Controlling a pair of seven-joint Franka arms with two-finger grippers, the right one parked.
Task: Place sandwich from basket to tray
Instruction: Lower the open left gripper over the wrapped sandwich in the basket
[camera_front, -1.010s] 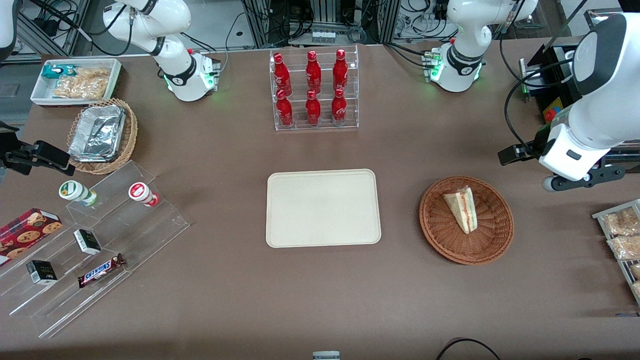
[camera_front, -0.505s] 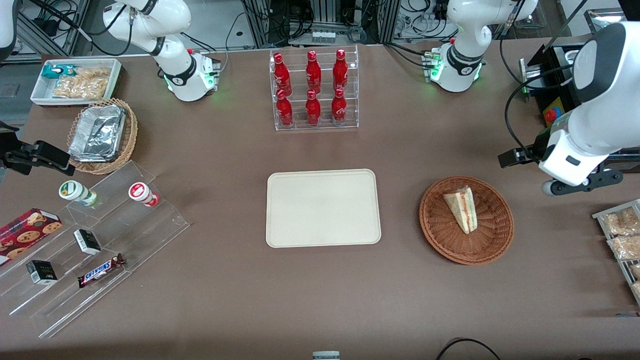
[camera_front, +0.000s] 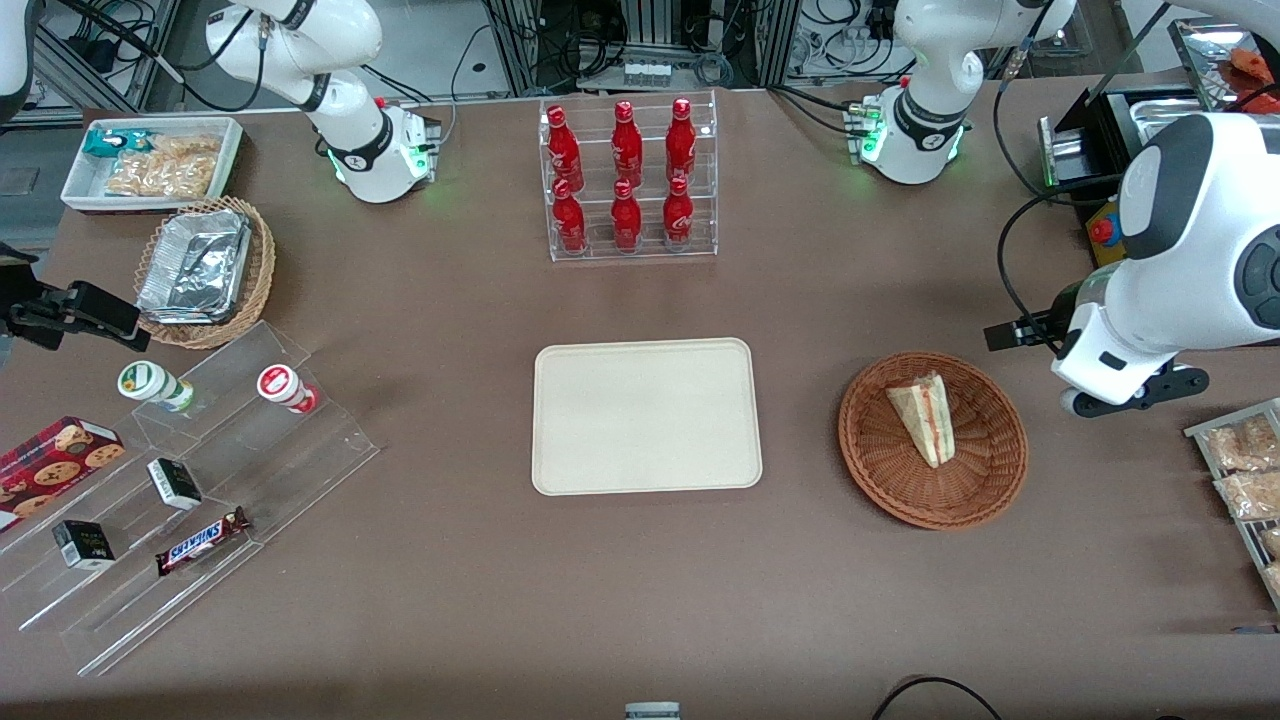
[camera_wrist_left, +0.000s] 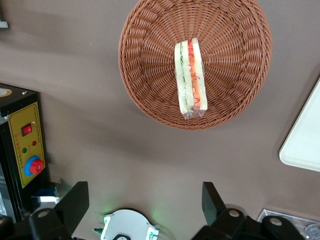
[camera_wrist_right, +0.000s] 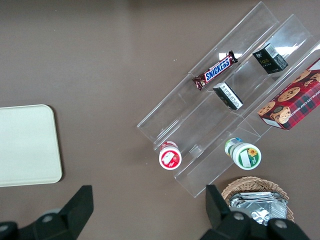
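Note:
The sandwich (camera_front: 925, 417) is a pale wedge with red and green layers, lying in the round reddish-brown wicker basket (camera_front: 975, 490). The beige tray (camera_front: 645, 415) lies flat beside the basket, toward the parked arm's end. My left gripper (camera_front: 1125, 392) hovers above the table beside the basket, toward the working arm's end. In the left wrist view the gripper (camera_wrist_left: 145, 202) is open wide and empty, apart from the basket (camera_wrist_left: 145, 40) and the sandwich (camera_wrist_left: 190, 80). A corner of the tray (camera_wrist_left: 305, 140) shows there too, and in the right wrist view (camera_wrist_right: 25, 145).
A clear rack of red bottles (camera_front: 627, 180) stands farther from the camera than the tray. A rack of bagged tan snacks (camera_front: 1245, 470) and a black box with a yellow panel (camera_front: 1105, 215) flank my gripper. A clear tiered stand (camera_front: 180, 480), foil-filled wicker basket (camera_front: 205, 270) and white bin (camera_front: 150, 160) sit at the parked arm's end.
My left arm has lowered the gripper a little. The sandwich, basket and tray have not moved.

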